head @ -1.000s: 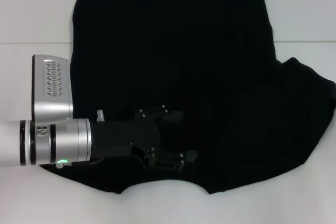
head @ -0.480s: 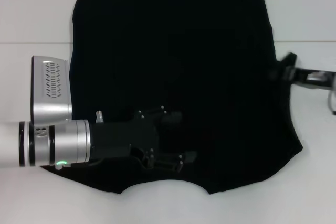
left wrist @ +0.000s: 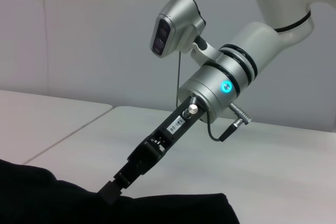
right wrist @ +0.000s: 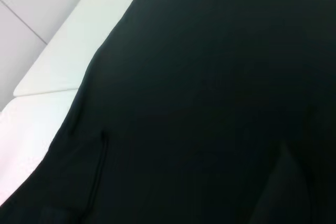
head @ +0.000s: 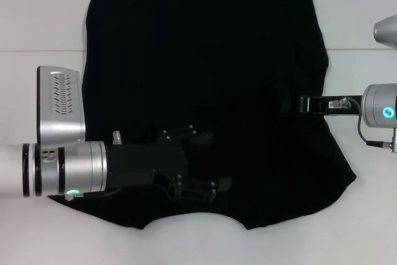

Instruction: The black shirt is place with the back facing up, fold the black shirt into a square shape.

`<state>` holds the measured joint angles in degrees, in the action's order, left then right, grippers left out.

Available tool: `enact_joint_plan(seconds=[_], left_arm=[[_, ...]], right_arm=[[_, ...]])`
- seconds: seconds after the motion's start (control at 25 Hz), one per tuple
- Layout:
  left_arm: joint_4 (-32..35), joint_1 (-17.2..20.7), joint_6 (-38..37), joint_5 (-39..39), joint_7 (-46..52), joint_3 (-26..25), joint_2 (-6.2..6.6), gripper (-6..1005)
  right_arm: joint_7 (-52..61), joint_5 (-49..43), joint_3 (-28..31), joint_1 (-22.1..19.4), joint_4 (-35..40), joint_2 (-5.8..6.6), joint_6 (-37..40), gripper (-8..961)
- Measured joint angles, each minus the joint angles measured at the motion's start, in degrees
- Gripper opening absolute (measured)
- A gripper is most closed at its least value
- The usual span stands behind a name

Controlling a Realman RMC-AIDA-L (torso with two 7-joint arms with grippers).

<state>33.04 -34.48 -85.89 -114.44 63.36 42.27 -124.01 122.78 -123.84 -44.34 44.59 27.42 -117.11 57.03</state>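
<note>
The black shirt (head: 205, 91) lies flat on the white surface (head: 43, 4), plain side up, and covers most of the middle of it. Its long axis runs away from the robot, with the neck end nearest and the hem out of sight at the far edge.

The left gripper (head: 205, 161) reaches in over the near left part of the shirt, low over the cloth, with the cloth spreading out from it on all sides but the left. Its 2 fingers stand apart with nothing between them, so it is released.

The right gripper (head: 290, 104) comes in from the right, its tip over the shirt's right side just inside the edge. In the left wrist view the right gripper (left wrist: 111, 192) points down with its tip at the cloth. I cannot tell whether it is clenched on the fabric or merely touching it, because the fingers are black against black.

The right sleeve no longer shows as a flap, so I judge that side to be folded in already, like the left sleeve.

The next fold likely turns on the left edge. That edge lies just behind the left gripper, toward its own arm, and runs parallel to the shirt's long axis. The left arm is clearly the nearer 1 to it, and the right gripper sits well apart across the shirt's width.
</note>
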Motion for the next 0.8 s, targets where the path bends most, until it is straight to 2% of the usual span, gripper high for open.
enact_joint_plan(seconds=[0.4,0.64,0.8], left_arm=[[0.2,-0.4,0.8,0.0,0.2,-0.3,0.00,872],[0.9,0.1,1.5,0.2,3.7,-3.6,0.30,866],[4.2,2.1,0.8,0.2,10.2,-5.3,0.89,862]], right_arm=[[-2.3,0.7,1.0,-1.0,2.0,0.53,8.8,14],[-3.4,0.9,2.4,-1.6,2.2,0.60,10.1,235],[-7.1,3.8,2.9,-2.7,1.6,-0.06,10.9,434]])
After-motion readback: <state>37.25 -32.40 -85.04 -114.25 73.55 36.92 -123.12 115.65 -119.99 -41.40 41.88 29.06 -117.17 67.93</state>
